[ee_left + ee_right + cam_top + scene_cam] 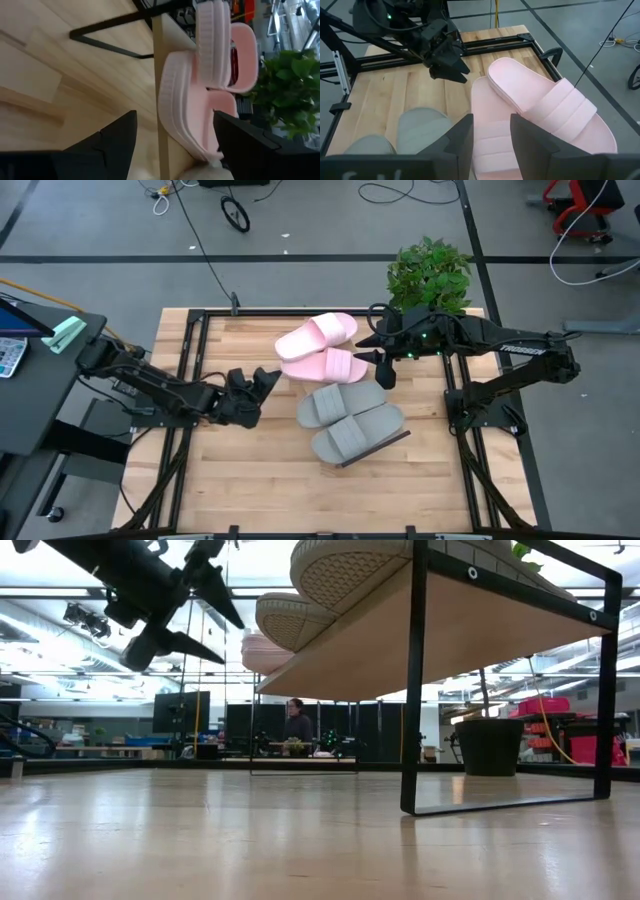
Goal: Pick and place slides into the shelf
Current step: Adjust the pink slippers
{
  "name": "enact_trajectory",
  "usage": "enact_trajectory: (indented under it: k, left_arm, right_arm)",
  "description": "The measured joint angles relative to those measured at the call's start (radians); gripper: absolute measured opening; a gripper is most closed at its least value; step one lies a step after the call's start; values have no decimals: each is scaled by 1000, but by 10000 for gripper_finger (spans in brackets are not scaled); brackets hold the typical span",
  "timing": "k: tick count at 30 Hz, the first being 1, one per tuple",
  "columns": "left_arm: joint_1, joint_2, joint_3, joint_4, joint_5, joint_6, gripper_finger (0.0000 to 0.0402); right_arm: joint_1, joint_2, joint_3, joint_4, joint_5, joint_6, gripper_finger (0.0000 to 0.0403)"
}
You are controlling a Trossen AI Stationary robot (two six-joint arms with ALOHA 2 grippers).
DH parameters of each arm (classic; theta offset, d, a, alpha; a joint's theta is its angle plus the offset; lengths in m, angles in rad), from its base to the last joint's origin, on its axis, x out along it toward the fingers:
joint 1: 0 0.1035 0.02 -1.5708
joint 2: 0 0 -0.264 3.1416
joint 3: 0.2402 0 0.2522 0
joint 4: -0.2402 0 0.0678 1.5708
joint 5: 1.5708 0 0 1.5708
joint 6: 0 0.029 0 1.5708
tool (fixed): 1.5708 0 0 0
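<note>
Two pale pink slides (320, 350) lie on the shelf's far part, the farther one overlapping the nearer one (495, 135). Two grey slides (345, 418) lie beside them toward the near edge. The shelf (450, 640) is a light-wood board raised on thin black legs, with its end lip (380, 448) near the grey pair. My left gripper (262, 383) is open at shelf height, just left of the pink slides, which show ahead between its fingers (175, 150). My right gripper (385, 367) is open above the right end of the nearer pink slide (491, 135).
A potted plant (430, 275) stands at the table's far right corner, behind my right arm. Black frame rails (190, 380) run along the table's left and right sides. Bare plank tabletop (260, 480) lies near and left of the shelf. A person (297, 725) is far off in the room.
</note>
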Motion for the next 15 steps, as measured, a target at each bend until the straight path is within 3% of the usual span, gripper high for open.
enact_trajectory:
  k: [3,9,15]
  left_arm:
    - [30,1,0,-3,5,3,272]
    - [97,1,0,16,127,86,275]
    - [128,1,0,49,154,135,275]
  right_arm:
    - [0,0,0,8,0,0,134]
    - [-1,0,0,13,0,-2,134]
    - [-1,0,0,14,1,1,134]
